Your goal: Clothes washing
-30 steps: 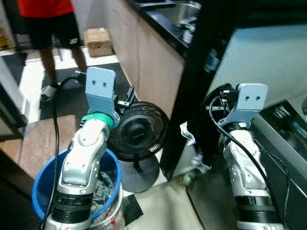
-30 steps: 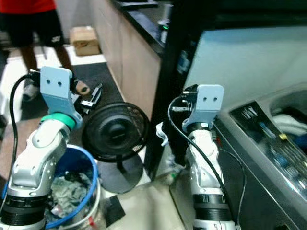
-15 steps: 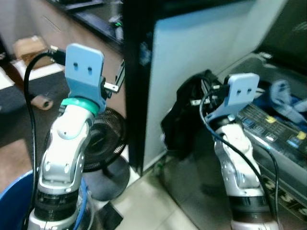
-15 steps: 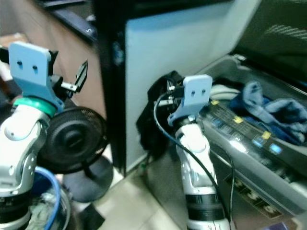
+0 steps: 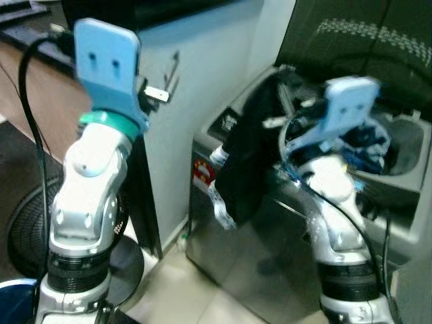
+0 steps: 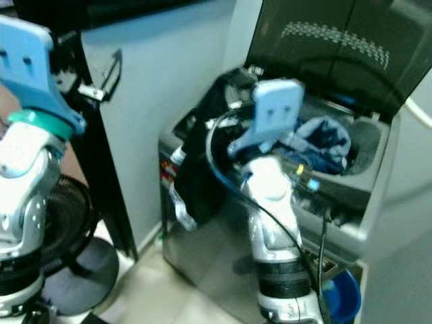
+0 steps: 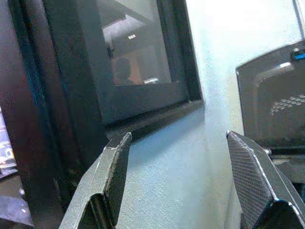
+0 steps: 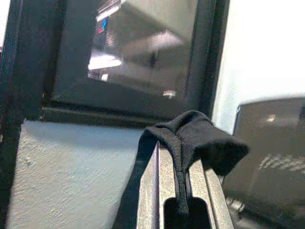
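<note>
Washer (image 6: 202, 263), top-loading, lid (image 6: 324, 47) raised, stands against a pale wall (image 6: 169, 74). Right gripper (image 8: 177, 186) pinched tight on a black garment (image 5: 246, 158); cloth folds over the fingertips and hangs down the washer's front left corner, outside the tub. Blue clothes (image 6: 324, 142) lie heaped in the tub behind the right arm (image 6: 270, 216). Left gripper (image 7: 176, 176) held up near the wall, fingers (image 7: 112, 176) spread wide, holding nothing. Fan (image 6: 67, 223) on the floor low behind the left arm (image 5: 88, 196). Head views blurred.
</note>
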You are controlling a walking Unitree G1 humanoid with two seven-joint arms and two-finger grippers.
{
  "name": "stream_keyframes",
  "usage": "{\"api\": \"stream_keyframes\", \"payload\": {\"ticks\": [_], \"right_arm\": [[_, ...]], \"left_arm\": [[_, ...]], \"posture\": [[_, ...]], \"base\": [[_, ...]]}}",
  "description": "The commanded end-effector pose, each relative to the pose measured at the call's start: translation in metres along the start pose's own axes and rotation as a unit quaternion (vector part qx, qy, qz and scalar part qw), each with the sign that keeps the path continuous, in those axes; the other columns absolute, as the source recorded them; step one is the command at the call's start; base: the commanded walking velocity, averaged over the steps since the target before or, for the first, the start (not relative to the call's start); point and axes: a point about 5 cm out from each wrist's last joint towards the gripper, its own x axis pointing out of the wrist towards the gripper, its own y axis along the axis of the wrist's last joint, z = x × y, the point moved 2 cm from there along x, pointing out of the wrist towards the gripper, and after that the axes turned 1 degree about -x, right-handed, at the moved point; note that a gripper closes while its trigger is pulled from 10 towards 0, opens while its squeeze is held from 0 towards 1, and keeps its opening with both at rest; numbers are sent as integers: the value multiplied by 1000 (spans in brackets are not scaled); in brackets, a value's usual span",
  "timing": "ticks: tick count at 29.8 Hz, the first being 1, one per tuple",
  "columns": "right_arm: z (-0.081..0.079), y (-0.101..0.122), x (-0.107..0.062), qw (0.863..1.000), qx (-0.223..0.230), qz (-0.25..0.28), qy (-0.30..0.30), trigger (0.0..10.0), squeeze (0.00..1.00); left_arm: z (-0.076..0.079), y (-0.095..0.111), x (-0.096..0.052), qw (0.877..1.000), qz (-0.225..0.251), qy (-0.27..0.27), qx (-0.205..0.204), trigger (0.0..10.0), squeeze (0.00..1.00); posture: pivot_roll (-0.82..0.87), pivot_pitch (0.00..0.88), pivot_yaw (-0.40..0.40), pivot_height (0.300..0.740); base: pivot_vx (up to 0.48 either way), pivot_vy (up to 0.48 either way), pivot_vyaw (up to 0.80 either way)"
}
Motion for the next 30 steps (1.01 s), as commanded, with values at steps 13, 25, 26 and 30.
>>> {"api": "stream_keyframes", "payload": {"ticks": [13,25,26,30], "right_arm": [[-1,5,-1,1000,-16,9,20,10000,0],[-3,1,0,1000,2,3,18,10000,0],[-4,2,0,1000,2,3,21,10000,0],[-10,0,0,999,3,-2,38,10000,0]], "left_arm": [[14,-41,-26,987,-119,-16,-102,10000,0],[10,-40,-21,989,-111,-8,-99,10000,0],[11,-38,-21,989,-109,-9,-101,10000,0],[13,-35,-17,990,-101,-3,-103,10000,0]], "posture": [[144,16,-10,735],[148,18,-12,735],[149,17,-13,735],[144,17,-13,735]], "base": [[0,0,-800],[0,0,-800],[0,0,-800],[0,0,-400]]}}
